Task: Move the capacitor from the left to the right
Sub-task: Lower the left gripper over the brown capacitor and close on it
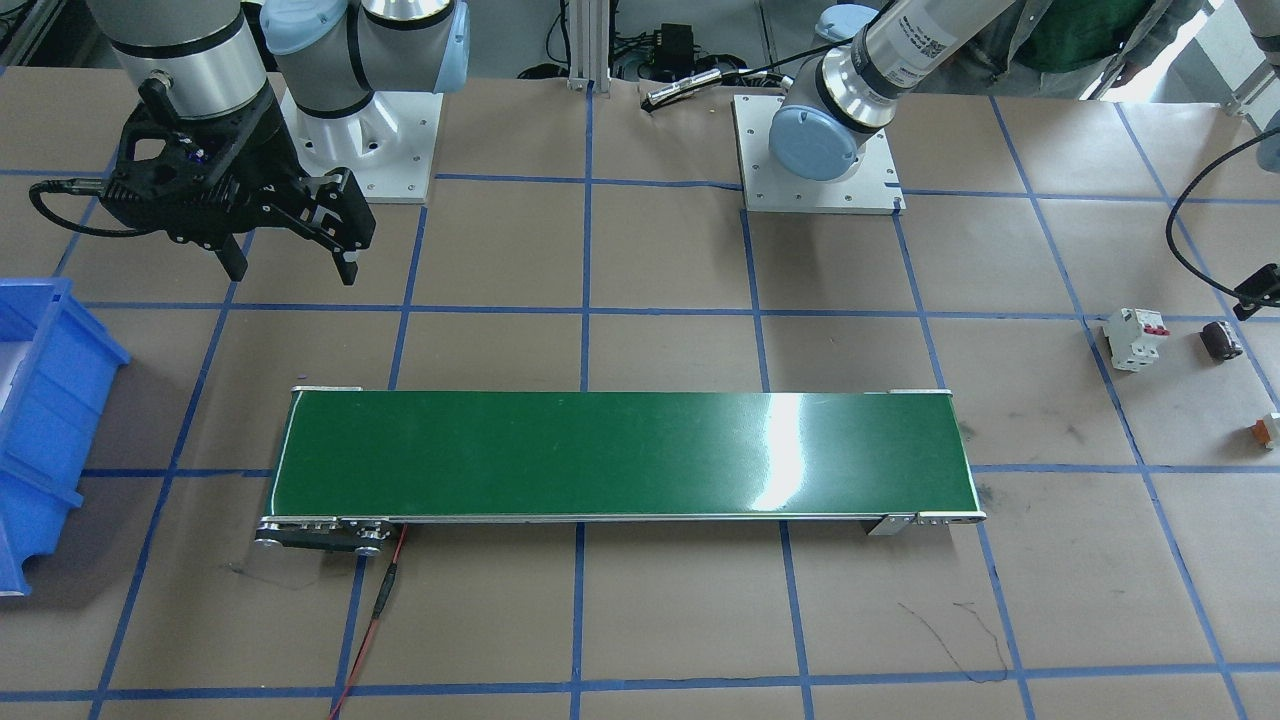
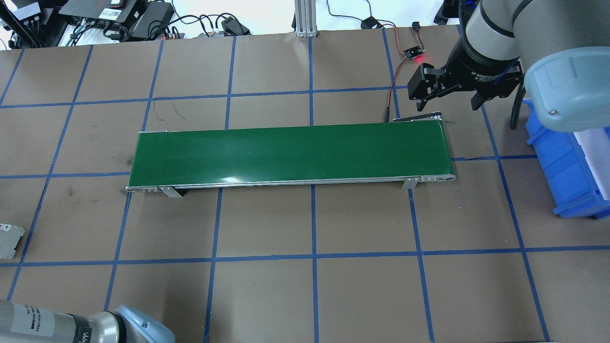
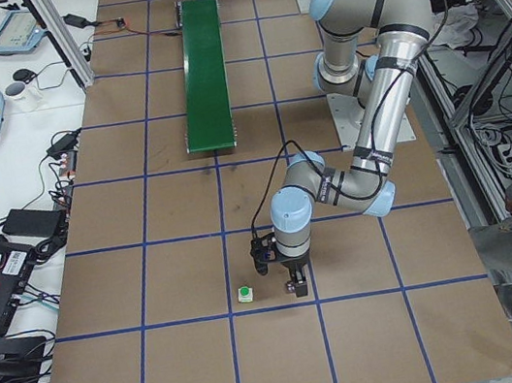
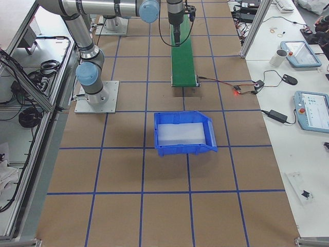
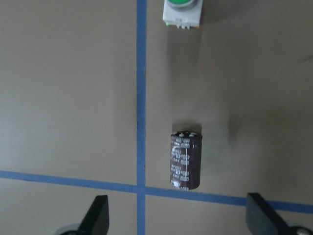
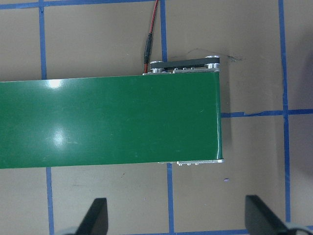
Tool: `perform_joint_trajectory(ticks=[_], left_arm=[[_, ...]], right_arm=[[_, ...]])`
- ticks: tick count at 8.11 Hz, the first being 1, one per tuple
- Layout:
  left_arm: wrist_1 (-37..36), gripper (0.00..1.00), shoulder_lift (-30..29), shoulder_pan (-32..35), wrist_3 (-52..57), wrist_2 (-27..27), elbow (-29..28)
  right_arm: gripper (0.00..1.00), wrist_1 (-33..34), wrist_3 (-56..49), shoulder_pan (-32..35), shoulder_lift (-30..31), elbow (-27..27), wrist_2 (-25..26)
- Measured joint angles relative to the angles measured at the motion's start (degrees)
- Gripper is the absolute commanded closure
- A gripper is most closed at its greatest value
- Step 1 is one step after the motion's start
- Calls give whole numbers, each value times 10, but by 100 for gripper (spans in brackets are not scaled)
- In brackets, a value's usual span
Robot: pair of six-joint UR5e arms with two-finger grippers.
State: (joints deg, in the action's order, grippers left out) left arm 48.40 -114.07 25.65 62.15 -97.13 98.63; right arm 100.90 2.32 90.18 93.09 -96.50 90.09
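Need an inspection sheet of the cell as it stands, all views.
Surface: brown paper table with a blue tape grid; green conveyor belt in the middle.
Job's things: capacitor lies on its side beside a tape line, not gripped.
Clutter: circuit breaker, green-topped button, blue bin.
Grippers: left gripper open, above the capacitor; right gripper open, holding nothing, by the belt's end.
Cables: red lead at the belt's end.
Surroundings: side desks with tablets and a mug; a person at the edge.
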Motion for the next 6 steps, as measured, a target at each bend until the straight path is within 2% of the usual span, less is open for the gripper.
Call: perform_joint_trajectory(ticks=[2, 5, 6], left_arm=[[0, 0, -10, 1, 14, -45, 7], [4, 0, -11, 2, 48, -48, 24], [3, 4, -12, 3, 66, -36, 24]], right_arm=[[0, 0, 0, 0, 0, 0, 0], [0, 0, -1, 0, 0, 0, 1], [0, 0, -2, 0, 0, 0, 1]])
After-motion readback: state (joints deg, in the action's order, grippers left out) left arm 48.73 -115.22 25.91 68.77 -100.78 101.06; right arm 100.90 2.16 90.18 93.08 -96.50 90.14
